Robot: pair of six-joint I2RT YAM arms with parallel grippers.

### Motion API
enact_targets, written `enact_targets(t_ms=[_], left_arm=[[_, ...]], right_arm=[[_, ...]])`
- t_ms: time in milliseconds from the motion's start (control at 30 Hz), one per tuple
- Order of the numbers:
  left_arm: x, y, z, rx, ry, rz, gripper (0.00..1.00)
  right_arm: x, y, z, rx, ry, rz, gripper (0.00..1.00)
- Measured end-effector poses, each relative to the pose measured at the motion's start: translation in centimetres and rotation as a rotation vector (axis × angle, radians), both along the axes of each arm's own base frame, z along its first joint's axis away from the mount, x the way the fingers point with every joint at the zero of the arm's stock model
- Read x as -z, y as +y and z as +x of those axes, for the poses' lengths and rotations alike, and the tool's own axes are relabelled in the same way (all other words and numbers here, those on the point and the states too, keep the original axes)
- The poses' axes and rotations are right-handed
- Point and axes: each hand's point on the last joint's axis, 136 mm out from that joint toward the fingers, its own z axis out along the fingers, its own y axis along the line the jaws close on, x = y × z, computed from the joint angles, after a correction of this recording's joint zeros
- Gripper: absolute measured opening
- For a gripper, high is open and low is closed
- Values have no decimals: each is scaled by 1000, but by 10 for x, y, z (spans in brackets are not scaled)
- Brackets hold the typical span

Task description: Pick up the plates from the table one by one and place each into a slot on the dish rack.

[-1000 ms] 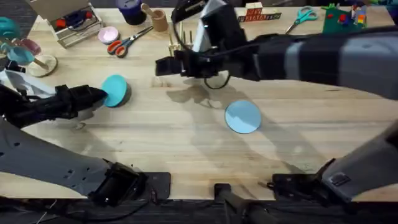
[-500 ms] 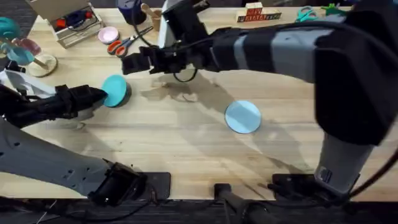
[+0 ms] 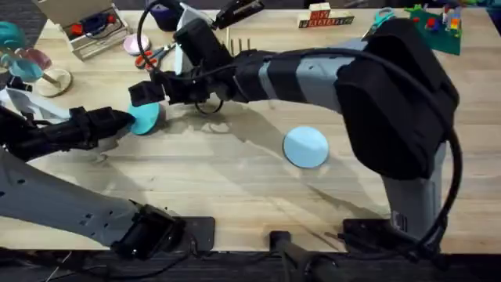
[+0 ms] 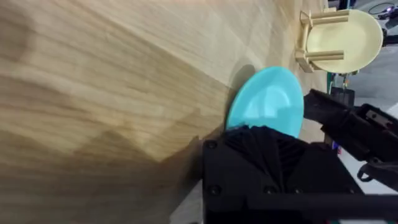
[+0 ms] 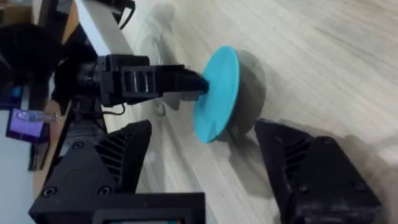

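Left pincer (image 3: 125, 119) reaching in from the left side of the tabletop (image 3: 235, 188), closed on the near edge of the teal plate (image 3: 145, 117); the plate tilted up on edge, its lower rim close to or on the wood, as seen from the right wrist camera (image 5: 217, 93); the same plate in the left wrist view (image 4: 267, 102), its glossy face turned up and away from the black fingers (image 4: 267, 146) that clamp it.

Right arm stretched across the middle from the lower right base; right pincer (image 3: 149, 90) just above and behind the teal plate, its two black fingers (image 5: 311, 168) spread wide apart, one on each side of the plate in its own wrist view, touching nothing.

Pale blue plate (image 3: 305, 146) lying flat on the tabletop, well apart from the teal plate, to the right of centre, under the span of the right arm.

Dish rack (image 3: 239, 45) at the far side of the tabletop, mostly hidden behind the right arm; a few upright pegs visible; scissors (image 3: 153, 56) with orange handles near the far left.
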Motion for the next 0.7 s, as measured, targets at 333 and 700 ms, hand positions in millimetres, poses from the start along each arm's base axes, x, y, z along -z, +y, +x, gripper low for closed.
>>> enact_targets(t_ms=[333, 700], left_arm=[[0, 1, 0, -8, 6, -6, 40], [0, 1, 1, -14, 12, -11, 40]], right_arm=[[22, 16, -4, 84, 67, -3, 992], [19, 42, 4, 131, 124, 40, 955]])
